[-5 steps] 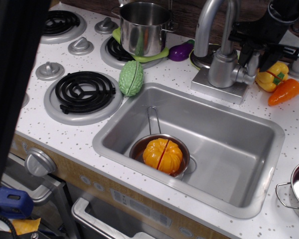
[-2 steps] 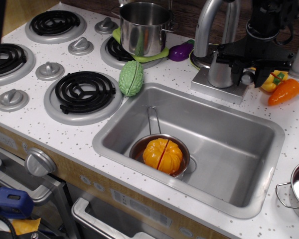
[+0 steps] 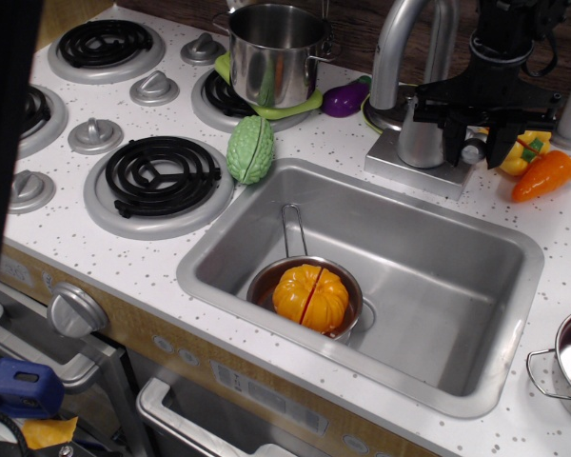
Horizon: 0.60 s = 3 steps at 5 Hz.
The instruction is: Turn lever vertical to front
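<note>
The grey cylindrical faucet body (image 3: 421,133) stands on its plate behind the sink, under the tall curved spout (image 3: 400,48). The lever (image 3: 473,149) sticks out from the body's right side; only its small round silver end shows. My black gripper (image 3: 474,145) hangs down over it from above. One finger (image 3: 454,133) stands to the left of the lever and the other to the right. The jaws are apart and straddle the lever, with a small gap on each side. The rest of the lever is hidden behind the fingers.
The sink (image 3: 362,181) holds a small pan with an orange pumpkin (image 3: 310,295). A yellow pepper (image 3: 525,148) and an orange vegetable (image 3: 542,174) lie right of the gripper. A green gourd (image 3: 250,149), a steel pot (image 3: 274,52) and a purple eggplant (image 3: 344,97) sit to the left.
My gripper has come down and leftward from above the peppers and now straddles the lever. A dark object at the left edge has drawn back, uncovering more of the stove.
</note>
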Motion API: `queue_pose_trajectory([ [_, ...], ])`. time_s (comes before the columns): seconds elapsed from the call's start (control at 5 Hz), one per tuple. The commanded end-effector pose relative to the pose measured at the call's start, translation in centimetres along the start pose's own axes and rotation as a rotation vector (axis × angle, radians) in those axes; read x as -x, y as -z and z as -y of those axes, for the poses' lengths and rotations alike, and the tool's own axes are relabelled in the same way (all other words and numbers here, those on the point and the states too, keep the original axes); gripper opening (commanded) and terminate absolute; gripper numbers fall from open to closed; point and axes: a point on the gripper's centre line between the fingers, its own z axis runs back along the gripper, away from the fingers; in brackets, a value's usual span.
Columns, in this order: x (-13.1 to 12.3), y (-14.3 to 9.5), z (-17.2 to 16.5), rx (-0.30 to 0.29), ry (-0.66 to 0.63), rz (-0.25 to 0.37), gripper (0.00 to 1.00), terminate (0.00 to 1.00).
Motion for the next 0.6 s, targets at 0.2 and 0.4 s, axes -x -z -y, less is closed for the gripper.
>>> queue_pose_trajectory([
  [0.2,1.0,0.1,1.9,-0.068,-0.006,0.054,0.0,0.0],
  [0.4,2.1,0.3,1.6,-0.079,-0.027,0.101,0.0,1.0],
])
